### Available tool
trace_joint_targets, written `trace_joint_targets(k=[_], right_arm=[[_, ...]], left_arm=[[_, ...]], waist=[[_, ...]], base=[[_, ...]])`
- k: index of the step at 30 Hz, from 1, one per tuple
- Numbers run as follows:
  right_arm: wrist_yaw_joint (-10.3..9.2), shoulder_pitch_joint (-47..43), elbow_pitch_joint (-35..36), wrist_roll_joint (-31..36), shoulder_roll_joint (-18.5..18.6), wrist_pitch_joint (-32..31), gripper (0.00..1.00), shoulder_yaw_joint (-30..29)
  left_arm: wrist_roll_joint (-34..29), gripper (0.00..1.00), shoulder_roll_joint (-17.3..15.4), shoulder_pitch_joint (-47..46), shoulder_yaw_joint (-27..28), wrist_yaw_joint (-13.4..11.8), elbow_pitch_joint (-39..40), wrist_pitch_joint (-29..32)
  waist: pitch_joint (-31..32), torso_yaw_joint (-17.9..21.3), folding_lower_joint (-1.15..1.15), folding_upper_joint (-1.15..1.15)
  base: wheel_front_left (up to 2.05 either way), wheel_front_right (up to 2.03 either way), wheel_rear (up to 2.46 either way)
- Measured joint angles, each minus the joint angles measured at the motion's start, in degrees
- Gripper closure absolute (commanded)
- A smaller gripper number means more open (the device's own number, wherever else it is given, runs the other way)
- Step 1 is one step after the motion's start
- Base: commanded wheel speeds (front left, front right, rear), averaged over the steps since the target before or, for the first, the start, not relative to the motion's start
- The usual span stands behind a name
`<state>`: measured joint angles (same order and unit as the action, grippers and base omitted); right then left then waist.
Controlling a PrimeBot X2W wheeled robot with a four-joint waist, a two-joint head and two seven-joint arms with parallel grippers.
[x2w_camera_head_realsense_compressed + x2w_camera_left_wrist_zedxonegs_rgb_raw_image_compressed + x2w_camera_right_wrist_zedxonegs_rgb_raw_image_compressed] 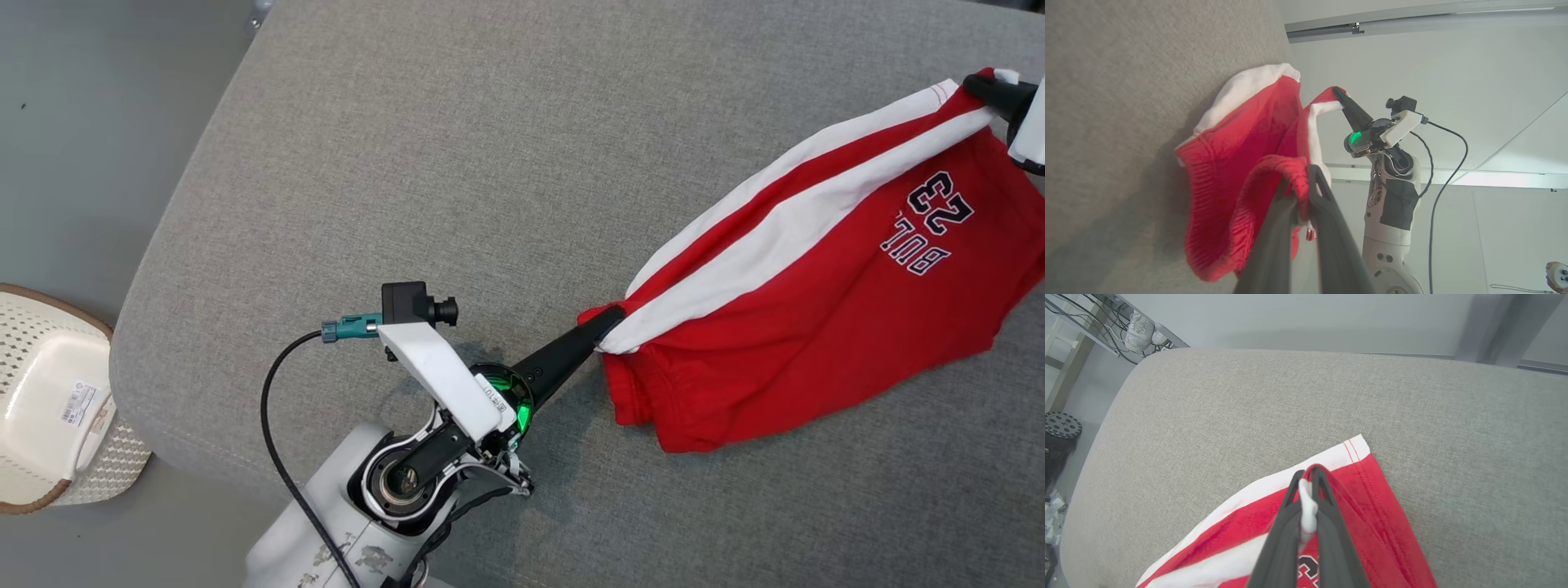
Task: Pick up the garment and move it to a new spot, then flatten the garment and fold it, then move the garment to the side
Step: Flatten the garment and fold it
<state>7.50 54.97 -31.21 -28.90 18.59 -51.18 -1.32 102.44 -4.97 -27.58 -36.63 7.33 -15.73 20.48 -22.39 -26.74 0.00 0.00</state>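
Garment [816, 327] hangs over the grey cushion [490, 163] between left gripper [611, 320] and right gripper [984, 86], both jaws clenched on it; flattening, folding and setting aside are judged not yet done.

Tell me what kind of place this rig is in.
Likely a lab or test room, not a home: a grey upholstered cushion as workbench, a metal rack with loose cables and a sneaker, and a white perforated laundry basket.
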Motion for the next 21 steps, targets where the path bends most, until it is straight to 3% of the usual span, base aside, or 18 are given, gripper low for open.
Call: trace_joint_targets(k=[19,20,21], right_arm=[[0.0,5.3,-6.6,1.5,0.9,8.0,1.0,4.0],[0.0,5.6,-6.7,1.7,1.0,9.3,0.54,4.0],[0.0,6.0,-7.1,1.8,1.2,10.4,0.0,3.7]], left_arm=[[0.0,1.0,2.1,-3.6,1.3,0.0,-3.4,-2.9],[0.2,1.0,2.1,-3.7,1.0,0.0,-3.4,-3.1],[0.5,1.0,2.1,-3.8,0.7,0.0,-3.4,-3.4]], waist=[[-3.4,-1.2,0.0,0.0],[-3.6,-1.3,0.0,0.0],[-3.7,-1.3,0.0,0.0]], base=[[0.0,0.0,0.0],[0.0,0.0,0.0],[0.0,0.0,0.0]])
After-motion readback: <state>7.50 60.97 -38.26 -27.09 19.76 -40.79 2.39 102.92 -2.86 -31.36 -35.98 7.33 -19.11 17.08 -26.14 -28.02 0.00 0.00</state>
